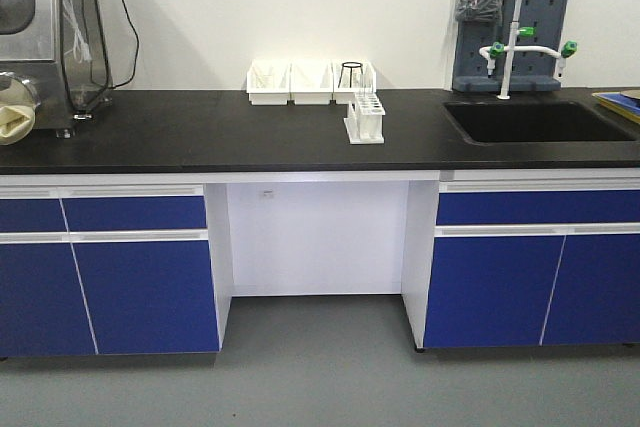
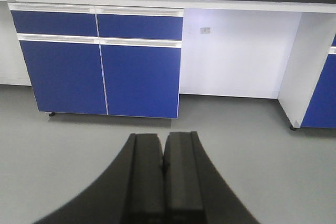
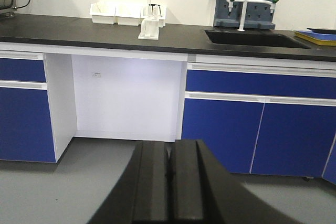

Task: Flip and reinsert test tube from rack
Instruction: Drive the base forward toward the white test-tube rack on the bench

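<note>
**Rack Bearing from Both Pincers**

A black laboratory table (image 1: 200, 132) over blue cabinets (image 1: 140, 277) is shown. The rack (image 1: 365, 119) is set mid-table; the test tube (image 1: 373, 109) is held upright in it, long axis vertical. The left pincer (image 2: 164, 166) and right pincer (image 3: 171, 171) are closed, empty, well apart from it. The rack is seen upper left of the right pincer and far upper right of the left; the right arm is judged better aligned.

Black lab countertop (image 1: 200, 132) against a white wall (image 1: 300, 7), blue cabinets (image 1: 140, 292) flanking a white knee recess (image 1: 318, 237); at right, a sunken black sink (image 1: 535, 122) beneath a green-handled faucet (image 1: 513, 47); grey floor (image 1: 320, 387) below.
</note>
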You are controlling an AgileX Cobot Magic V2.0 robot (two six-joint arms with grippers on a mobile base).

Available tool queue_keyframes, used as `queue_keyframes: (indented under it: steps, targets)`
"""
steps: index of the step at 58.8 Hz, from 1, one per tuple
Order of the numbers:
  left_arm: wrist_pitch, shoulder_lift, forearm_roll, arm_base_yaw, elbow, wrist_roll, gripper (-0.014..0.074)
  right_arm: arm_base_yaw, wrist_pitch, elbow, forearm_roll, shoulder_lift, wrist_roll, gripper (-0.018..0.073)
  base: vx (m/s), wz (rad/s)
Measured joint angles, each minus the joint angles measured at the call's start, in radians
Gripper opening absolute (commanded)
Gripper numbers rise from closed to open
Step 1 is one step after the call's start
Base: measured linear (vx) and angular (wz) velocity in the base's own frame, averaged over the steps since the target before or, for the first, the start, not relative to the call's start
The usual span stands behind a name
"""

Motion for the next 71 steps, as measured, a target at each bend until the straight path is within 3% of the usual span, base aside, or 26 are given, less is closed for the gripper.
queue_keyframes:
  steps: [35,71]
  targets:
    - [0.0,0.0,0.0,0.0,0.0,0.0,-0.0006,0.0,0.0,0.0,0.0,0.0,0.0,-0.0008,0.21,0.02]
    - [0.0,0.0,0.0,0.0,0.0,0.0,-0.0006,0.0,0.0,0.0,0.0,0.0,0.0,-0.0008,0.39,0.03]
